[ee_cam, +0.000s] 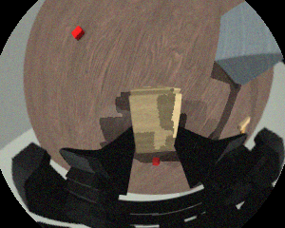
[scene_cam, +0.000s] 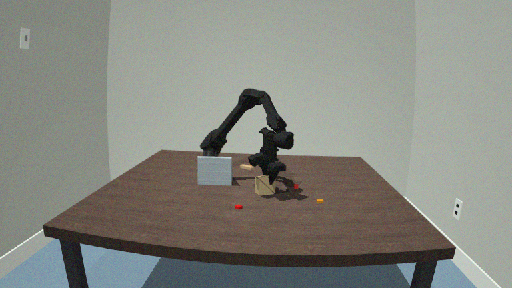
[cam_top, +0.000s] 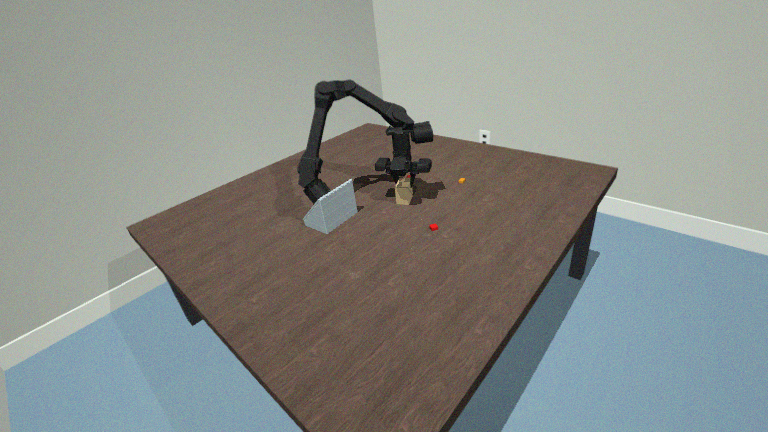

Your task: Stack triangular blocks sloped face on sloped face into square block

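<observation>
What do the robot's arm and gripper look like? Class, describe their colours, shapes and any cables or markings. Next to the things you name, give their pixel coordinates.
The arm [cam_top: 320,121] [scene_cam: 232,119] is matte black, with slim straight links between bulkier rounded joints and a stubby cylinder near the wrist. The gripper [cam_top: 404,179] [scene_cam: 267,179] [ee_cam: 152,125] is black too, with chunky side housings and two fingers that taper towards their tips. No cables or markings can be made out.

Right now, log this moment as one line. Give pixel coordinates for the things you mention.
jaws: shut on upper block [ee_cam: 149,119] | upper block: on or just above lower block [scene_cam: 260,189] | release: pending

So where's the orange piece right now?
In the exterior view, the orange piece lies on the table, right of the tan blocks, slightly farther from the camera than the nearer small red cube.
</observation>
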